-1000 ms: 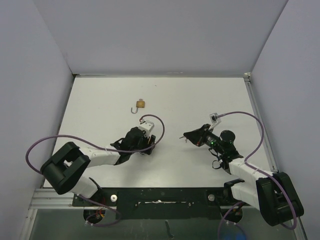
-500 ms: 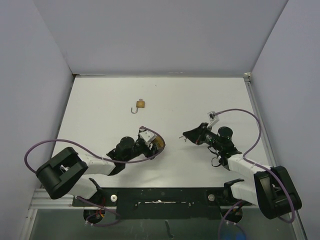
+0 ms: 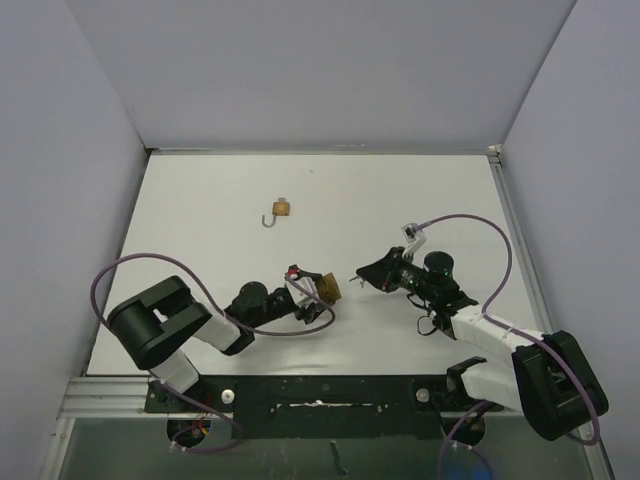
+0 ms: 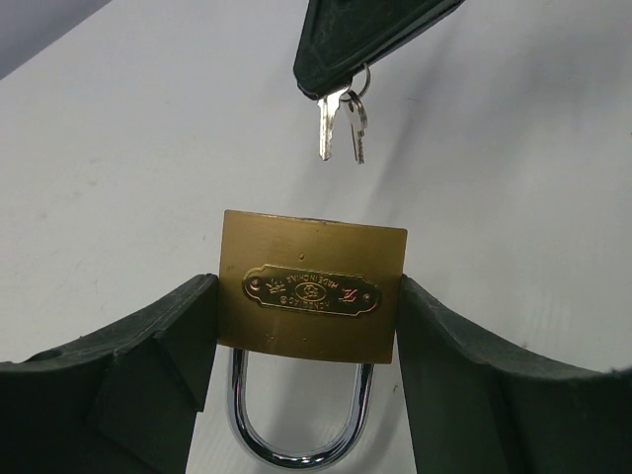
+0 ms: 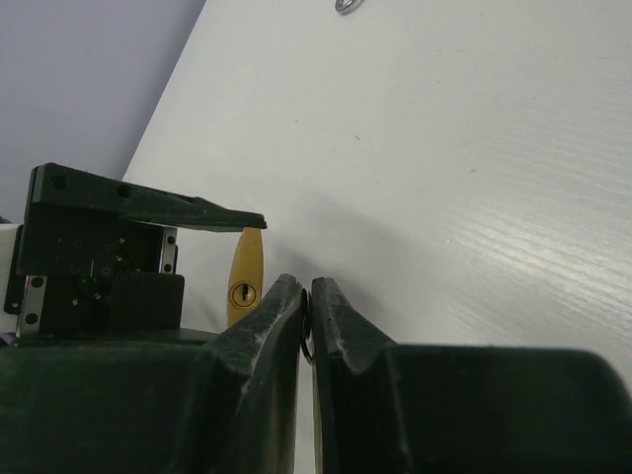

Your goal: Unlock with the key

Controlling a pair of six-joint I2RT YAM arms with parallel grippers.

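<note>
My left gripper (image 3: 322, 294) is shut on the sides of a brass padlock (image 4: 312, 296). The padlock's steel shackle (image 4: 296, 434) points back toward the wrist. My right gripper (image 3: 366, 277) is shut on the ring of a pair of small silver keys (image 4: 341, 123). In the left wrist view the keys hang from the right gripper (image 4: 367, 38), a short gap from the padlock's bottom face. In the right wrist view the fingertips (image 5: 286, 296) pinch the key ring (image 5: 307, 341), and the padlock's keyhole (image 5: 243, 293) shows just beyond them.
A second small brass padlock (image 3: 281, 209) with an open shackle lies on the white table (image 3: 420, 190) toward the back. Grey walls close in the left, back and right. Purple cables loop beside both arms.
My left arm has swung its gripper right and turned it, so the padlock now faces the right gripper. My right gripper has moved only slightly left with the keys.
</note>
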